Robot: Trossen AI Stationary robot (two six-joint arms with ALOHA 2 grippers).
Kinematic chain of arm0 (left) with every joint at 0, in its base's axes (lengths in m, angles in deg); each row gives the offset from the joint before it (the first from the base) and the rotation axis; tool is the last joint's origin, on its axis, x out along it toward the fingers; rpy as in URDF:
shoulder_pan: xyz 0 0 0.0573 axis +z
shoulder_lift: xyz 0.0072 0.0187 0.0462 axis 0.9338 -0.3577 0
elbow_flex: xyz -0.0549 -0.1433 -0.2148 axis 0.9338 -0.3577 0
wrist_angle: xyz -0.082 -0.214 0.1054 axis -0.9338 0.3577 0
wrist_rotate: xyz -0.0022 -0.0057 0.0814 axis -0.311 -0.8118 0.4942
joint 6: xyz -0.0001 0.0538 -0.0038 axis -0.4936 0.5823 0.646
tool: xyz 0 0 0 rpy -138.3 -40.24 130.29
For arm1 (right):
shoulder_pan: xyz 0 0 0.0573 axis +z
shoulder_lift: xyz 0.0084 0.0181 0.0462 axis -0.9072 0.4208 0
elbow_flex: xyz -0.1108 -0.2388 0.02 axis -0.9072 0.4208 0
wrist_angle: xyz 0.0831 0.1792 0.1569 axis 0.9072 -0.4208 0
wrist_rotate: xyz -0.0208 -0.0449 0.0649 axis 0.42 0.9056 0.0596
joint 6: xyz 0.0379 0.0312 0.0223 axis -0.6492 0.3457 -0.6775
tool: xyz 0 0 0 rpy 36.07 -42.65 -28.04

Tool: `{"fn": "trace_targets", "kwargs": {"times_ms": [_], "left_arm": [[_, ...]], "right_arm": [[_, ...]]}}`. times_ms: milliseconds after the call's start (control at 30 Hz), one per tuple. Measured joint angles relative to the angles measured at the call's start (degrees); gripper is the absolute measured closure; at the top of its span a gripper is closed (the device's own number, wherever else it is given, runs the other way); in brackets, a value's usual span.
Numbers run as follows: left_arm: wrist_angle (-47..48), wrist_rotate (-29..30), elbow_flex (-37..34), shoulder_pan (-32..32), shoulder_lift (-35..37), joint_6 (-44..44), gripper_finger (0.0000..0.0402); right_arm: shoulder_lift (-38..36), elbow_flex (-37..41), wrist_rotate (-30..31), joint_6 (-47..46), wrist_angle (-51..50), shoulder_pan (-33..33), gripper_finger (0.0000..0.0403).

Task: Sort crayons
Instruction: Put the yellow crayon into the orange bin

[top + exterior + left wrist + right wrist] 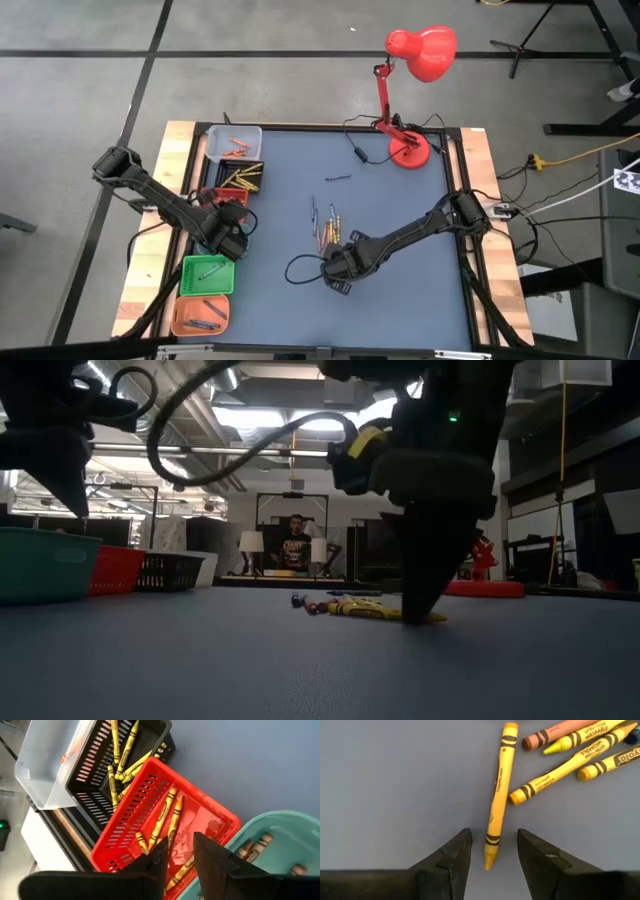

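Partly sorted: bins (222,190) along the bench's left edge already hold crayons, a cluster of loose crayons (326,226) remaining mid-bench. Right gripper (494,851) open, empty, astride a yellow crayon (499,790). Left gripper (178,852) parted, empty (over the red bin (200,810)).

There are six bins (232,143) on the table (clear, black, red, teal, green, orange). One lamp (412,70) stands there. Two arms work.
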State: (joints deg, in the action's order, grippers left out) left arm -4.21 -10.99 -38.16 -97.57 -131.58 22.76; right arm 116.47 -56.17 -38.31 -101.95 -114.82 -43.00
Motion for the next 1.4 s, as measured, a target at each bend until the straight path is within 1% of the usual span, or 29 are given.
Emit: {"fn": "trace_targets", "kwargs": {"times_ms": [100,167,367,500,567,633,733,800,900,1000,1100,1233,1400], "left_arm": [[-0.89,0.05,0.00,0.00,0.02,0.02,0.0327],[-1.64,0.53,0.00,0.00,0.02,0.02,0.0327],[-6.12,4.26,0.00,0.00,0.04,1.80,0.0327],[-11.15,4.87,0.00,0.00,0.04,5.08,0.0327],[-13.86,4.87,0.00,0.02,0.04,6.75,0.0327],[-16.96,4.90,0.00,0.00,0.04,8.85,0.0327],[-22.30,4.92,-0.02,0.00,0.04,13.15,0.0327],[-26.26,4.92,-0.02,-0.02,0.04,17.15,0.0327],[-32.79,4.92,-0.02,0.00,0.04,24.28,0.0327],[-40.27,4.48,-0.02,0.00,0.04,31.04,0.0327],[-46.01,1.99,-0.02,-0.04,0.04,34.78,0.0327],[-48.05,-2.89,-0.01,-0.04,0.04,36.22,0.0327],[-47.91,-7.36,-0.02,-0.04,0.04,36.58,0.0327]], "right_arm": [[0.00,0.39,-0.01,0.08,0.38,-0.01,0.0245],[0.00,0.39,0.55,0.11,0.49,0.01,0.0258],[0.00,0.42,0.51,0.30,0.67,0.03,0.0327],[0.04,0.48,0.56,0.35,0.42,0.03,0.0376],[0.05,0.48,0.58,0.57,0.25,0.03,0.0392],[0.07,0.50,0.58,1.65,0.23,0.03,0.0394],[0.09,0.43,0.75,1.81,0.49,0.03,0.0381],[0.21,-0.19,0.77,1.94,0.33,0.03,0.0379],[0.22,-0.31,0.93,3.73,1.36,0.01,0.0387],[0.31,-0.31,2.79,5.62,2.98,0.03,0.0396],[0.39,-0.35,4.80,6.40,4.25,0.04,0.0393],[0.42,-0.39,5.62,7.99,5.04,-0.01,0.0387],[0.48,-0.39,6.14,11.74,9.06,-0.12,0.0396]]}}
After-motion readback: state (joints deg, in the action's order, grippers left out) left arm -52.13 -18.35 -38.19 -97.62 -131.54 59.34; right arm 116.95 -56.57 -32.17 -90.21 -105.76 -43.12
